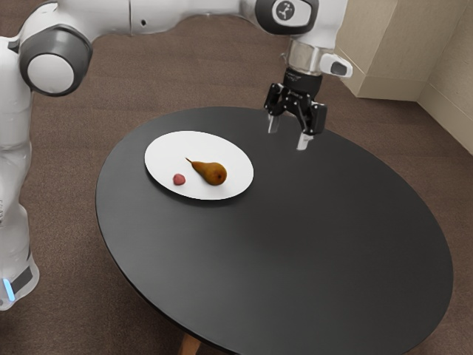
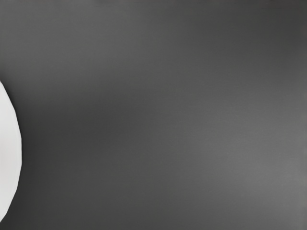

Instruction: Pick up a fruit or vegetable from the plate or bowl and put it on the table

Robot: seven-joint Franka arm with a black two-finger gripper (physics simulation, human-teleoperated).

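- Exterior view: the gripper (image 1: 289, 133) is raised above the table (image 1: 295, 259), on the far side and toward the exterior view's right of the plate (image 1: 166, 151). Its fingers stand apart, pointing down, and clamp no item. This posture appears suited to going down around a fruit from two sides.
- Exterior view: the task's likeliest item, the pear (image 1: 212, 174), lies on its side on the plate, its stem toward the exterior view's left and its blunt end toward the exterior view's right. Its round body would presumably not let it stand; a grip across the thick part looks soundest, as the stem offers little to hold.
- Exterior view: a small reddish fruit (image 1: 179, 179) rests on the plate beside the pear, apart from it. It is an equally admissible choice, though its size would call for closer aim. The two lie near each other, so a careless finger could disturb the neighbour.
- Exterior view: the arm (image 1: 177, 9) reaches over from the exterior view's left at a height that leaves room above both items. Neither has been set on the table; the pick remains to be made, and travel back over the plate is judged necessary first.
- Wrist view: this adds a close look at the table surface under the gripper and the plate's pale curved rim to one side. It confirms the gripper is offset from the plate. The contents of the plate and the finger spread are taken from the exterior view.
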